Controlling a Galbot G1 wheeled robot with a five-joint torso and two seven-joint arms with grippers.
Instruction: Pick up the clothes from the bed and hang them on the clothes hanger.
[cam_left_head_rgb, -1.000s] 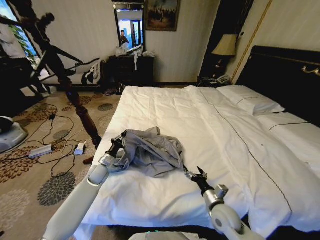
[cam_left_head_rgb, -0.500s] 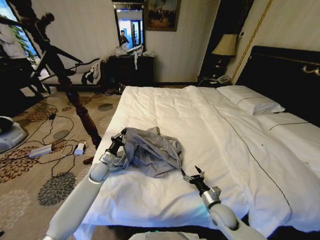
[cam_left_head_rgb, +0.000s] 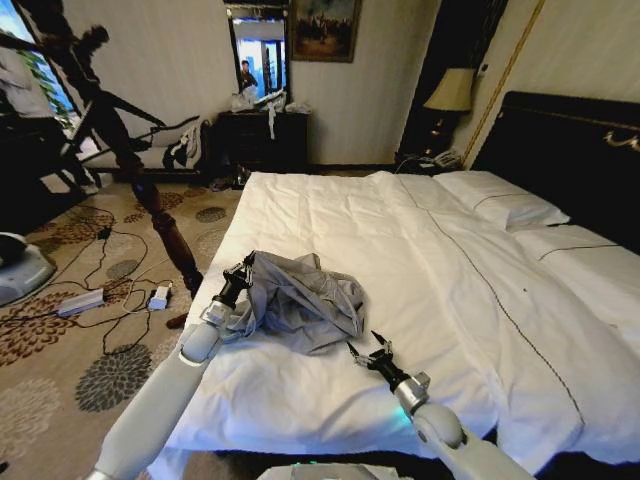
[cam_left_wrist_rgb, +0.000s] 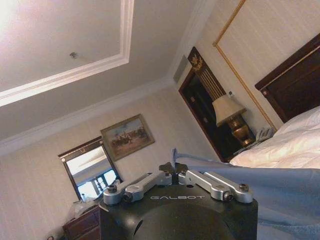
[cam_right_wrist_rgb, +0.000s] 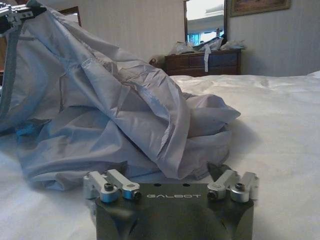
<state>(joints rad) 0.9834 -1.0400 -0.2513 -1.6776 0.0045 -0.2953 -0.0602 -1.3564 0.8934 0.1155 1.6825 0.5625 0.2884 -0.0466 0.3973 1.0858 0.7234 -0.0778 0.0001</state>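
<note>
The clothes, a crumpled blue-grey shirt (cam_left_head_rgb: 300, 295), lie on the near left part of the bed (cam_left_head_rgb: 400, 230). My left gripper (cam_left_head_rgb: 240, 272) is shut on the shirt's left edge and holds it slightly raised; the left wrist view shows the gripper (cam_left_wrist_rgb: 174, 167) pinching a fold of fabric (cam_left_wrist_rgb: 260, 185). My right gripper (cam_left_head_rgb: 368, 350) rests low on the duvet, open, just off the shirt's near right edge. In the right wrist view the shirt (cam_right_wrist_rgb: 115, 115) piles up directly ahead of that gripper (cam_right_wrist_rgb: 170, 175). I cannot tell the clothes hanger apart from the dark shapes at the far left.
A dark turned-wood pole (cam_left_head_rgb: 165, 225) leans beside the bed's left edge. Cables and a power strip (cam_left_head_rgb: 80, 300) lie on the patterned carpet. A dresser (cam_left_head_rgb: 265, 135) with a mirror stands at the far wall. White pillows (cam_left_head_rgb: 500, 200) and the black headboard (cam_left_head_rgb: 560, 150) are at right.
My right gripper has slid forward and left over the duvet, closing on the shirt's near edge. The left gripper has risen slightly with the fabric.
</note>
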